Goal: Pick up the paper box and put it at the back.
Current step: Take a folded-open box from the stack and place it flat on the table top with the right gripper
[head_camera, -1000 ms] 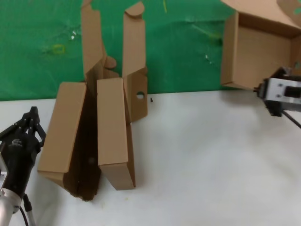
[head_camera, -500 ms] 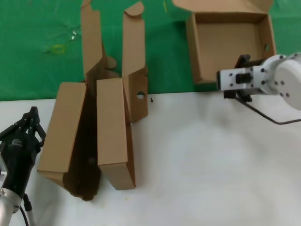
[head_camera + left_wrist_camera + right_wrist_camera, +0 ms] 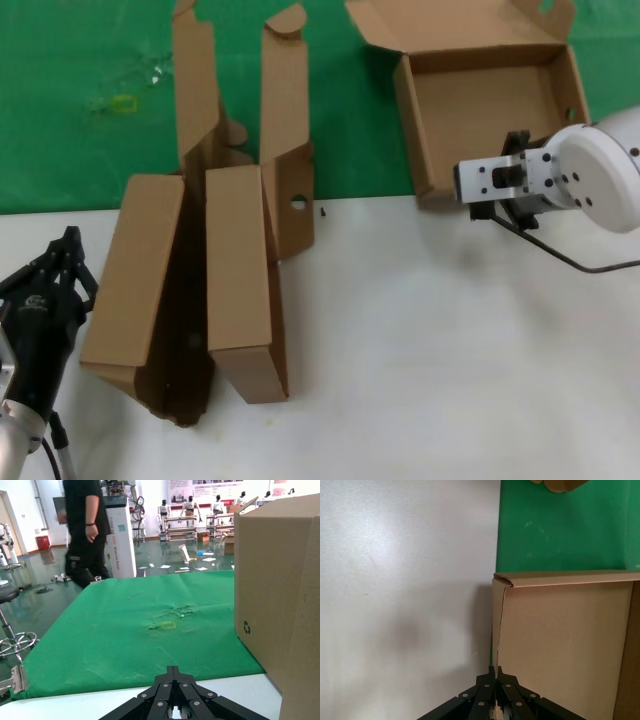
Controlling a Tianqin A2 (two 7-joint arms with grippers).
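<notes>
The right claw (image 3: pixel 497 195) is pinched tight on the near wall of the paper box (image 3: pixel 490 105), its black fingers (image 3: pixel 495 680) closed together over the thin cardboard edge, as the right wrist view shows. The box is open, its tray facing the head camera and its lid flap folded out at the top; it sits toward two o'clock in the head view, over the green cloth backdrop (image 3: pixel 80 150), with its lower corner just at the line where the cloth meets the white bench (image 3: pixel 450 350).

The left claw (image 3: pixel 68 250) is parked at eight o'clock, low over the bench, its fingers (image 3: pixel 172 687) drawn together to a point and holding nothing.

At about ten o'clock two other brown boxes lean side by side: a wider box (image 3: pixel 130 280) with a dark underside and, touching it, a box (image 3: pixel 250 260) whose flap has a small round hole.
</notes>
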